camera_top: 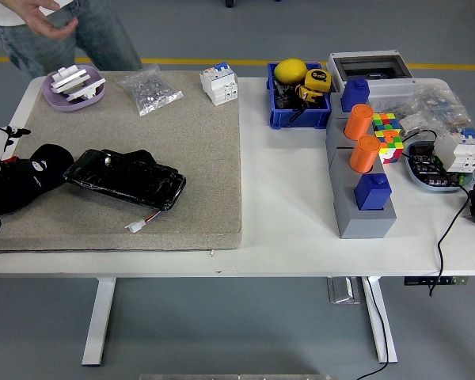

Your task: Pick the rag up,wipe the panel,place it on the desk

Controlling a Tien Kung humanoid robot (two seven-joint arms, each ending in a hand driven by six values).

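Where the left edge cuts the scene: left hand (28, 178) enters low over the grey mat (142, 158), black, partly out of frame; a white part shows beside it.
Left-hand fingers: cannot tell whether curled or spread; the dark shape merges with whatever lies under it.
Rag: not made out as a separate thing; it may be the dark mass at the hand, cannot tell.
Panel (125, 179): one, glossy black, flat on the mat's near left, its left end touching the dark mass at the hand; a small white connector (136, 226) on a wire sticks out at its near edge.
Right hand: none seen.
Person (55, 28): far left, cut off above the waist; one hand held in the air, touching nothing on the table.
Lilac dish (74, 87): one, far left on the mat, white parts in it, count unclear.
Clear bag (149, 89): one, small grey pieces inside.
White circuit breaker (219, 83): one, at the mat's far right corner.
Blue bin (298, 107): one; yellow round thing and yellow tape measure (315, 81) in it.
Grey stand (361, 190): two orange cylinders, two blue blocks.
Puzzle cube (386, 134): one, partly hidden behind the cylinders.
Far right: tangled parts and cables, hard to sort.
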